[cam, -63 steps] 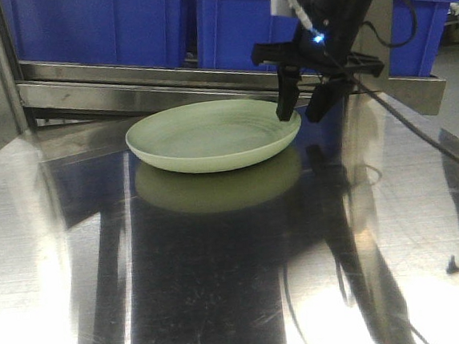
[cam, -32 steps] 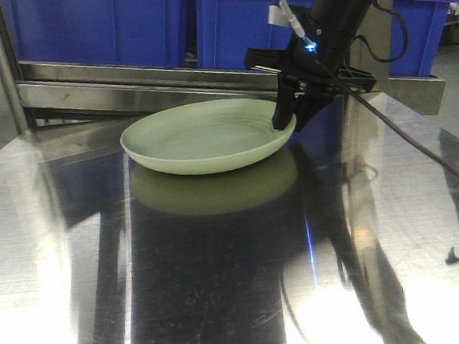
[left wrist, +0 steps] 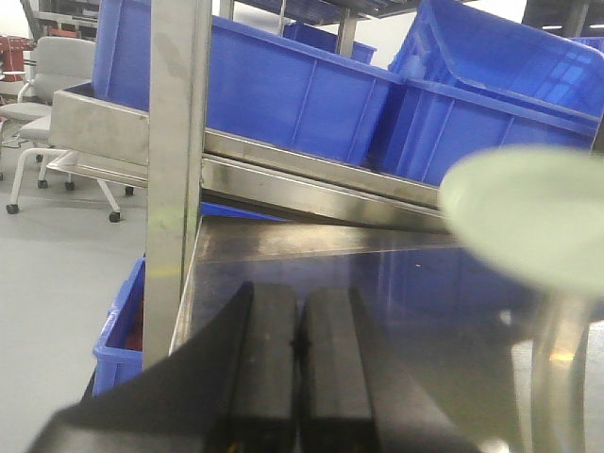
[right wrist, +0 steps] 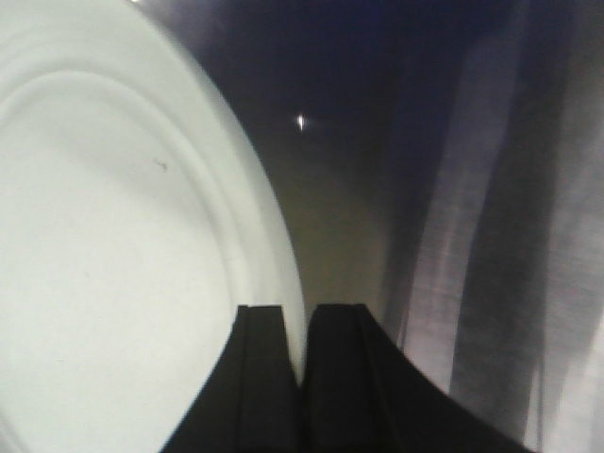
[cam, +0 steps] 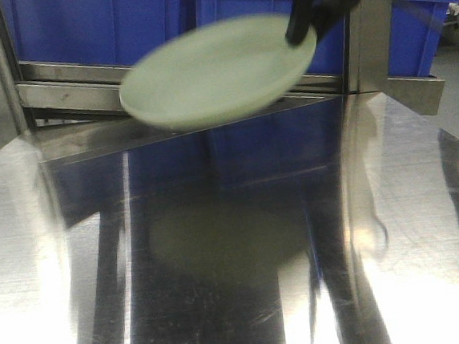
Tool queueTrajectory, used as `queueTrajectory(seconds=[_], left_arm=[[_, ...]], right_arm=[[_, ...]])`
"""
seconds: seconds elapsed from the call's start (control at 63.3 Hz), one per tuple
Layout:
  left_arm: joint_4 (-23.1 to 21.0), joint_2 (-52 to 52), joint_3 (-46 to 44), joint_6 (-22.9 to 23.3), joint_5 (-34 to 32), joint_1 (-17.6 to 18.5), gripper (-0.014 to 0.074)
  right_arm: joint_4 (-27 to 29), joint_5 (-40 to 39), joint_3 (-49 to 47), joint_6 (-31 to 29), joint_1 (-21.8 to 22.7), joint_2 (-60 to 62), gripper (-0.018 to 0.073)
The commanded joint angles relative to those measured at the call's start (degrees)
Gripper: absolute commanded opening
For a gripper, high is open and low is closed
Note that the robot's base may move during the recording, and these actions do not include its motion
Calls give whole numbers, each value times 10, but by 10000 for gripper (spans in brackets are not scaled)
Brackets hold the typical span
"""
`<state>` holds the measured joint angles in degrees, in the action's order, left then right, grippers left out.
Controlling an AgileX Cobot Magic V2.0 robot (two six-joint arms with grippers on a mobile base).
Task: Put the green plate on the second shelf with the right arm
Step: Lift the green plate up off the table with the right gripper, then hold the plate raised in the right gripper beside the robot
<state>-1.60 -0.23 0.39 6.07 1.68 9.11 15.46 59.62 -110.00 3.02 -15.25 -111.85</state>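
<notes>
Vs 0.5 s ago: the green plate (cam: 217, 72) is off the surface (cam: 225, 301) now, up in the air and motion-blurred, in front of the steel rail (cam: 62, 94) and blue bins (cam: 104, 26). Before, it lay flat on the steel. Now it tilts, L rim lower, R rim higher, and only a dim reflection is left on the surface below.

The right claw (cam: 299, 31) has gone up w/ it to the top R of the front view, pinching the plate's R rim. In the right wrist view the plate fills the L side, its rim caught between the two dark fingers (right wrist: 260, 377), which are closed narrow on it.

Left wrist view, L to R: office chair (left wrist: 57, 66), upright post (left wrist: 177, 142), bins, then the plate blurred at the R edge. The left claw (left wrist: 300, 326) sits low in frame, fingers pressed together w/ nothing between them.
</notes>
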Motion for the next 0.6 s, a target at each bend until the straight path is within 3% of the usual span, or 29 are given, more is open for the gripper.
queueTrajectory(seconds=[0.0,0.269,0.458,0.585], left_arm=[[-5,-10,23,2,-50,3,130],[-5,-10,23,2,-50,3,130],[-5,-10,23,2,-50,3,130],[-5,-10,23,2,-50,3,130]], right_arm=[[7,-7,-20,-1,3,85,48],[-8,67,-1,43,4,188,48],[-66,49,83,88,4,289,48],[-74,-1,173,91,4,374,48]])
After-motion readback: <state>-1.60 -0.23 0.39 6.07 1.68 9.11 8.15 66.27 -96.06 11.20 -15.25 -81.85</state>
